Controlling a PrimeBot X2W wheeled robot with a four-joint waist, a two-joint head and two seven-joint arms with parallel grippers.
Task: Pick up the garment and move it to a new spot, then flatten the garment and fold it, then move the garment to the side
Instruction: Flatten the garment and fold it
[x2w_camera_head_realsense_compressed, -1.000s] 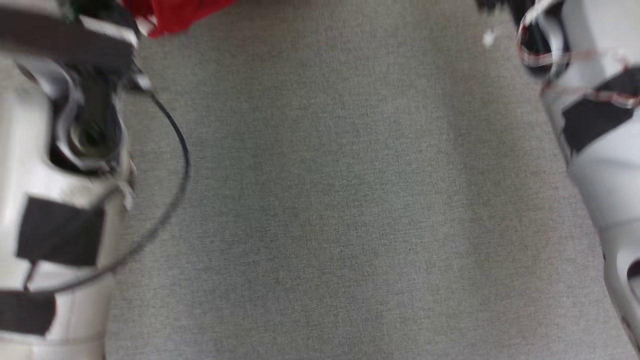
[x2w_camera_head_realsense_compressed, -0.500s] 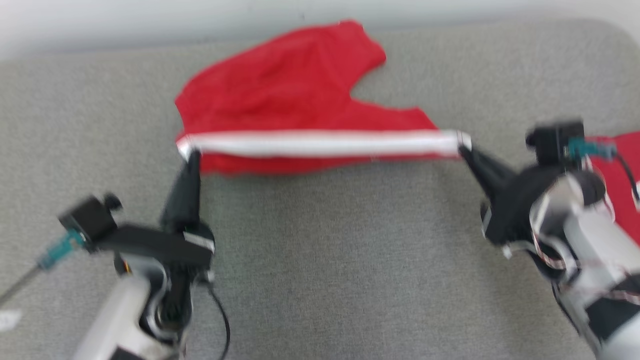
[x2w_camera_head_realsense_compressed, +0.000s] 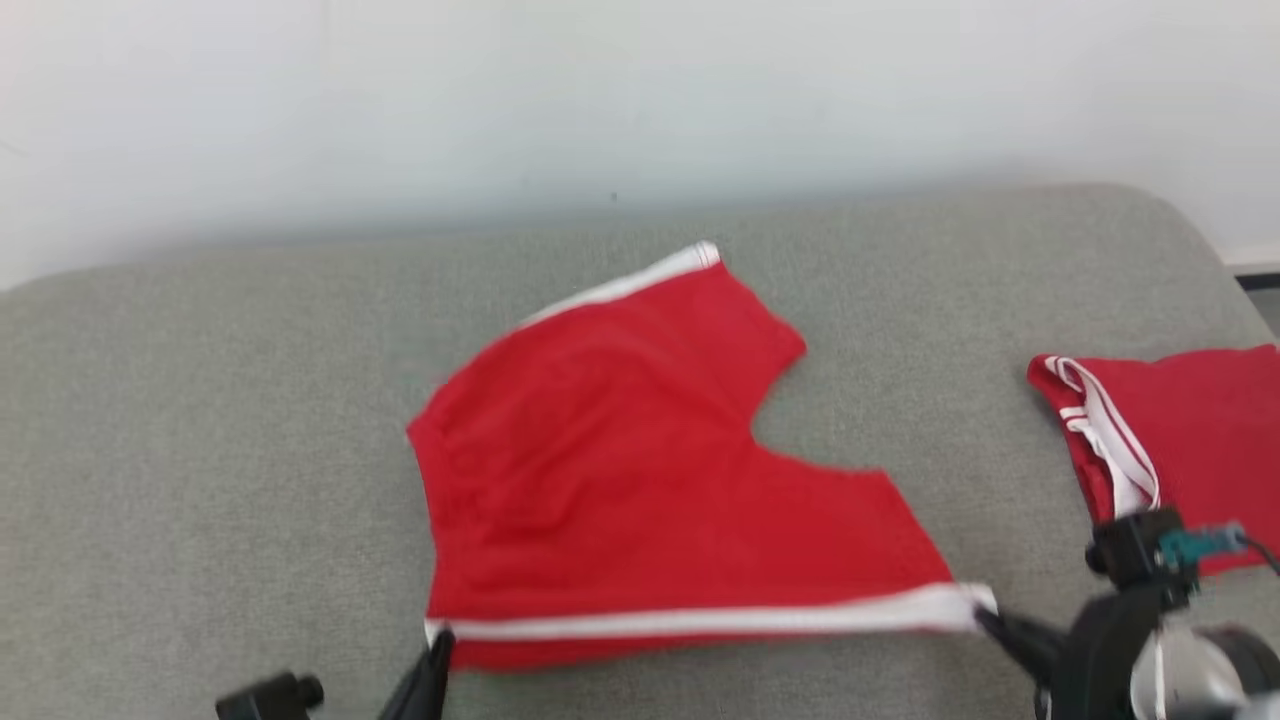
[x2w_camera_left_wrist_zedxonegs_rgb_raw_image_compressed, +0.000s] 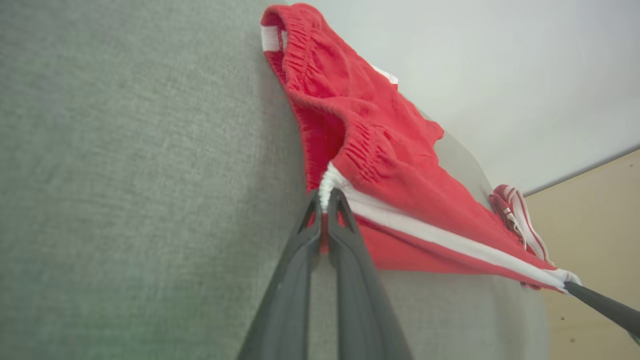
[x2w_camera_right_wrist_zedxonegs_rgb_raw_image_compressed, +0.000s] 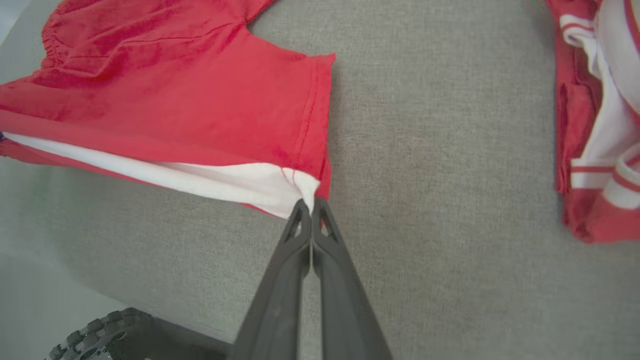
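While both arms hold the garment (x2w_camera_head_realsense_compressed: 620, 470) by its near edge, I read the layout like this. The left jaws are clenched on the waistband end of the white stripe (x2w_camera_left_wrist_zedxonegs_rgb_raw_image_compressed: 440, 235) and the right jaws on its leg-hem end. The stripe runs taut between them, left to right across the head view. These red shorts lie spread on the grey counter (x2w_camera_head_realsense_compressed: 200, 400), their body reaching away from both sets of jaws toward the wall (x2w_camera_head_realsense_compressed: 640, 90). The near edge seems raised a little. Neither arm is nearer; each has its own corner. I judge this to be the flattening step, so a fold should carry the striped edge straight away from me. A second red garment (x2w_camera_head_realsense_compressed: 1190, 440) lies well apart on the right.
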